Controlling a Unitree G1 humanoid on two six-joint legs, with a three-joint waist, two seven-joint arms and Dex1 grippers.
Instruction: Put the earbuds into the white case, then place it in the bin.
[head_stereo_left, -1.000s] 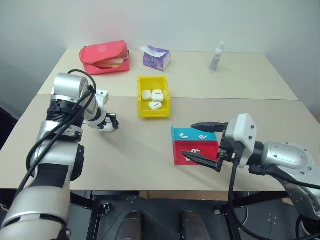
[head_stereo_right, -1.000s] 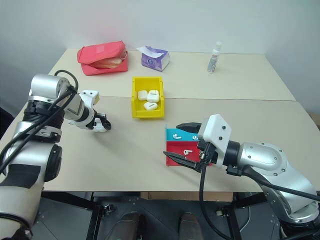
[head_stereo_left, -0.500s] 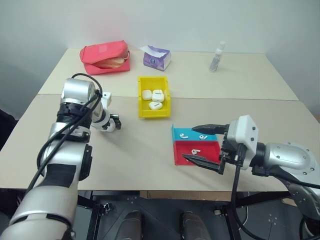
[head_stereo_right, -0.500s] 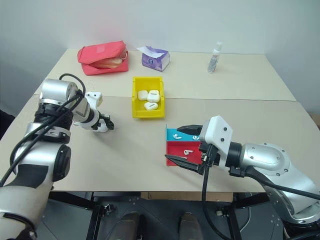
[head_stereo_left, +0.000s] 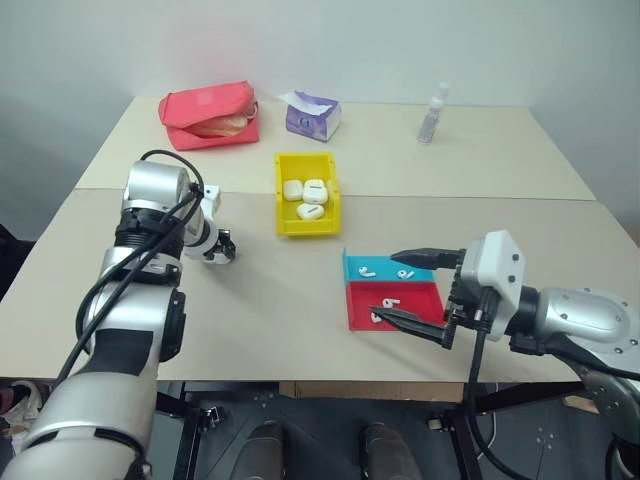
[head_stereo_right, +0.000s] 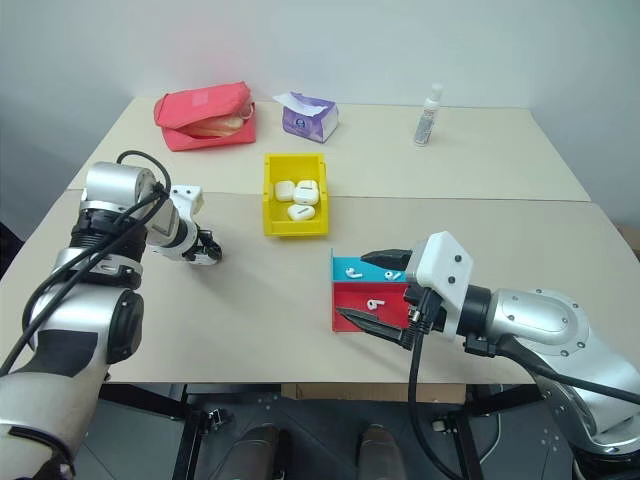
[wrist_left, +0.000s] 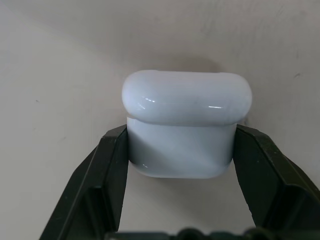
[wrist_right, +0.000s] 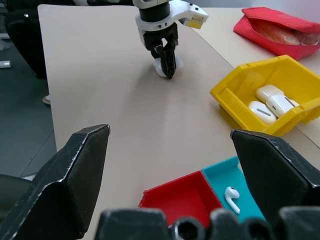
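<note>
The left gripper (wrist_left: 180, 200) is closed on the white case (wrist_left: 186, 122), its two black fingers pressed against the lower body on either side while the case rests on the table (head_stereo_left: 270, 300), lid shut. Risk: the shell is glossy and rounded and is held low, so it may slip or pivot in the jaws on lifting; with the lid shut, no bud can go in until it is opened. Well away from that gripper, the right gripper (head_stereo_left: 420, 292) hovers with its fingers spread wide and empty over the blue-and-red tray (head_stereo_left: 392, 290), where the earbuds (head_stereo_left: 386, 304) lie loose; they are tiny and smooth, and a wide pinch could flick one out. Between the two grippers and farther back sits the bin (head_stereo_left: 306, 196), already holding several identical cases. Beyond it stand a red pouch (head_stereo_left: 210, 115), a tissue pack (head_stereo_left: 312, 114) and a small bottle (head_stereo_left: 432, 112), none in the way.
</note>
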